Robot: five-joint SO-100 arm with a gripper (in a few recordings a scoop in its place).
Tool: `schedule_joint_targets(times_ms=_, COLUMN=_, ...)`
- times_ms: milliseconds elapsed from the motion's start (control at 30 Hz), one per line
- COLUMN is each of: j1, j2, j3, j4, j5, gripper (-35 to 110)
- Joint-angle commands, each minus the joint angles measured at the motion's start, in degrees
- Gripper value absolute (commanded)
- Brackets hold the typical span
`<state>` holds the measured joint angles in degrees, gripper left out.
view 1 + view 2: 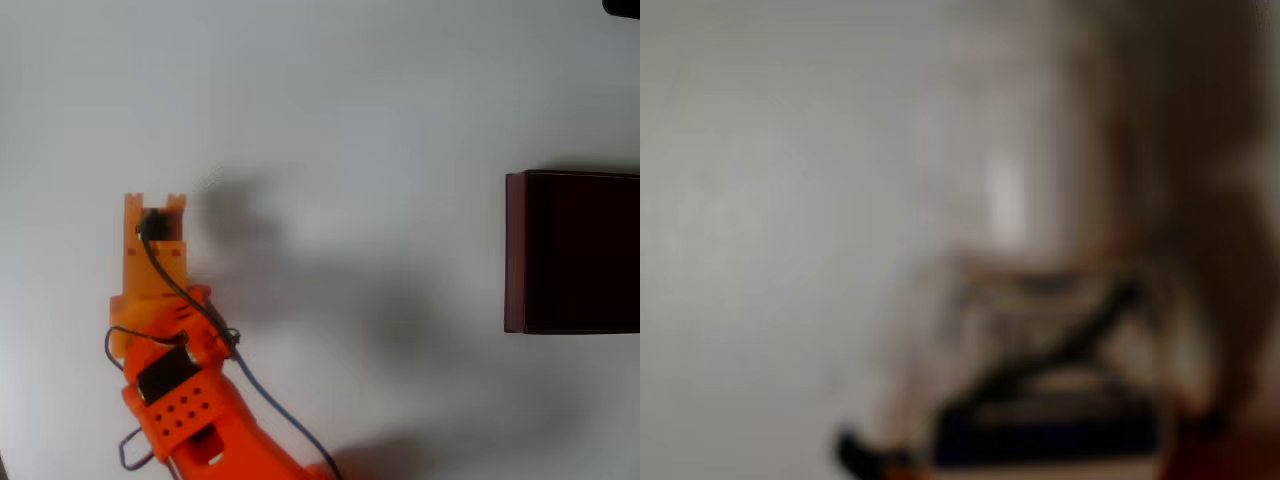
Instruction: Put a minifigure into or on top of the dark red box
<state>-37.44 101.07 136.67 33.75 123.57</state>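
The dark red box [572, 252] sits at the right edge of the overhead view, with maroon walls and a nearly black inside. My orange gripper [155, 205] is far to its left, pointing toward the top of the picture, and its fingers are hidden under the wrist. I cannot make out the minifigure on the white table. The wrist view is heavily blurred. It holds a pale shape with a dark-blue band [1040, 400] very close to the lens, too soft to identify. Whether anything is held cannot be told.
The white table [380, 100] stretches between the gripper and the box. The arm's shadow [300, 290] falls to the right of the arm. A dark object [622, 6] pokes in at the top right corner.
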Motion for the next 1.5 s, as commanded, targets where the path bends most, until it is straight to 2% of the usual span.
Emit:
schedule_joint_targets(times_ms=0, j1=-0.26, j2=1.41, j3=1.14, j4=-0.7, j5=0.09, gripper=3)
schedule_joint_targets(times_ms=200, j1=1.58, j2=5.19, j3=1.41, j4=2.64, j5=-3.96, gripper=1)
schedule_joint_targets(times_ms=300, j1=5.54, j2=11.25, j3=-0.44, j4=12.74, j5=-11.25, gripper=1)
schedule_joint_targets(times_ms=433, j1=17.49, j2=23.73, j3=-5.27, j4=29.36, j5=-31.99, gripper=1)
schedule_joint_targets(times_ms=633, j1=46.41, j2=47.55, j3=-8.0, j4=42.19, j5=-68.12, gripper=0)
schedule_joint_targets(times_ms=733, j1=60.21, j2=45.26, j3=-16.17, j4=46.05, j5=-83.67, gripper=0)
schedule_joint_targets(times_ms=800, j1=65.48, j2=39.9, j3=-21.09, j4=45.62, j5=-90.7, gripper=0)
schedule_joint_targets(times_ms=1067, j1=79.28, j2=20.65, j3=-23.29, j4=30.85, j5=-99.93, gripper=0)
schedule_joint_targets(times_ms=1233, j1=82.44, j2=-0.97, j3=-36.21, j4=28.04, j5=-103.89, gripper=0)
schedule_joint_targets(times_ms=1333, j1=83.41, j2=-8.26, j3=-40.17, j4=28.74, j5=-105.12, gripper=9)
schedule_joint_targets(times_ms=1467, j1=83.58, j2=-5.98, j3=-36.47, j4=28.39, j5=-104.5, gripper=24)
